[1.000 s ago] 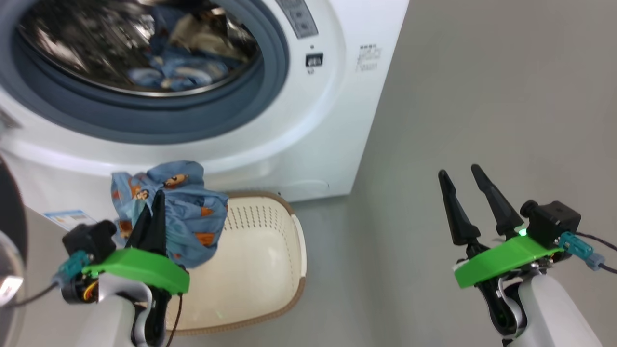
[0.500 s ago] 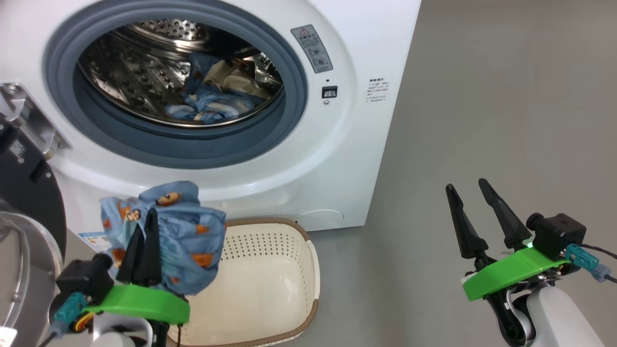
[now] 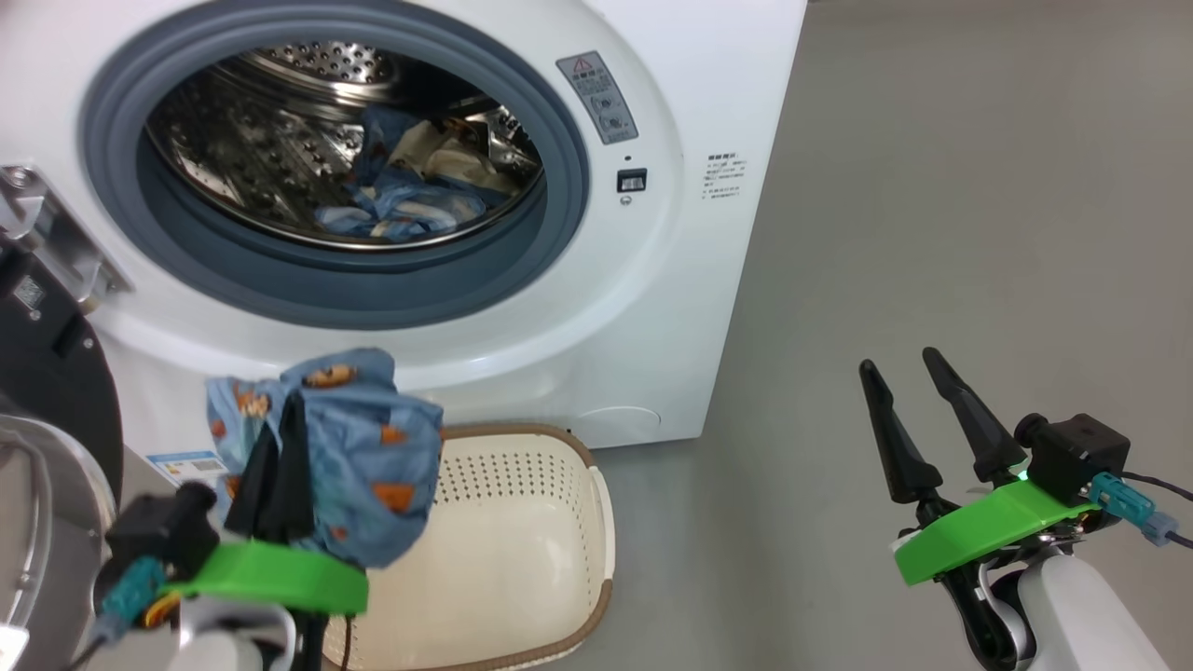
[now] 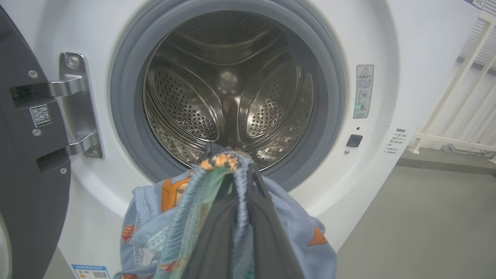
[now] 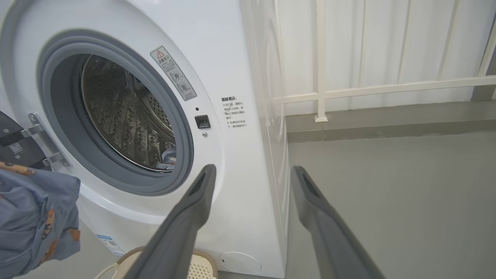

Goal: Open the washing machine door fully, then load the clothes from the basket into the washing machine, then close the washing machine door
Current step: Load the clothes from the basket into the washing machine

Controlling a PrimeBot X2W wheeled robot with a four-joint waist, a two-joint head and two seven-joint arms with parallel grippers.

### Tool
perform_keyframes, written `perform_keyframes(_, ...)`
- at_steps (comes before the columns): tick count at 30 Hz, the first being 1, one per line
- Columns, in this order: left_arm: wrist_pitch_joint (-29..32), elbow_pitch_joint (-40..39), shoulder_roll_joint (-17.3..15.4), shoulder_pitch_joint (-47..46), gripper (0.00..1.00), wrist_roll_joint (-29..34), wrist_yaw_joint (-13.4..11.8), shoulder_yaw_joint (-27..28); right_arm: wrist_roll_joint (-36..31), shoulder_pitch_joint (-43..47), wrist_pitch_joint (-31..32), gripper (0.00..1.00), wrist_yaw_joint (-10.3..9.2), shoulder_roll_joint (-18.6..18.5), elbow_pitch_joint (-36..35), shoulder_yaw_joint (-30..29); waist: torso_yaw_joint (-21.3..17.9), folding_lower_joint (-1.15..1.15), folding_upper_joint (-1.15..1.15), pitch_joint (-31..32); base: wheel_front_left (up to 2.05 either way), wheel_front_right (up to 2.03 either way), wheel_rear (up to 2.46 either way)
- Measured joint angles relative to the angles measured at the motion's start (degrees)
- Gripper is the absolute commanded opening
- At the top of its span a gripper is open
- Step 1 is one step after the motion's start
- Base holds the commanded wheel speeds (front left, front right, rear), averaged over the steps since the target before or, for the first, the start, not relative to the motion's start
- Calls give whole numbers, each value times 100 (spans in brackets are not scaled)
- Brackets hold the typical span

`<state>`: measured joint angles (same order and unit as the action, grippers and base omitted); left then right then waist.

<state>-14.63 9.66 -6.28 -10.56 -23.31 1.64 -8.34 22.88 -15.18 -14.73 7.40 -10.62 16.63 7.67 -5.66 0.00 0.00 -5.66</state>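
Starting at the left gripper: two long dark fingers pinched together on a small soft blue garment with orange-brown print, cloth bunched over and around the fingertips. Held in the air just above the near-machine end of the small cream-white perforated plastic basket with a brown woven-look rim, below and in front of the drum mouth, not yet inside.

Probably light and limp (no stiffness to speak of, judging by the folds). Nothing fragile about it. Some risk of a trailing fold catching on the grey-blue rubber ring on the way in. Best taken through a gathered wad, as here, rather than by one thin edge; little chance of slipping with that much cloth between the pads.

No clean long axis to the bundle: crumpled, drooping from the pinch on both sides of the fingers in the left wrist view. Fingers themselves aimed up and forward, at the lower lip of the perforated steel drum.

Further out: blue and cream clothes lying low in the drum; no garment visible on the bare basket floor. Around them, the big white front-loading washing machine, with its large round door with a dark grey inner face swung wide at the left on a metal hinge. Well apart at the right, over grey floor, the right gripper: fingers spread, nothing between them.
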Motion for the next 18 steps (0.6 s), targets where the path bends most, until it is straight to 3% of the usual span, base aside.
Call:
perform_keyframes(11, 101, 816, 0, -1566, 0, 85, 175, -185, 0, -46, 0, 100, 0, 24, -89, 58, -115, 0, 0, -392, 0, 0, 0)
perform_keyframes(18, 90, 2230, -40, -3089, 0, 193, 250, -148, 0, -347, 0, 100, 0, 188, -192, 86, -279, 0, 0, -916, 0, 0, 0)
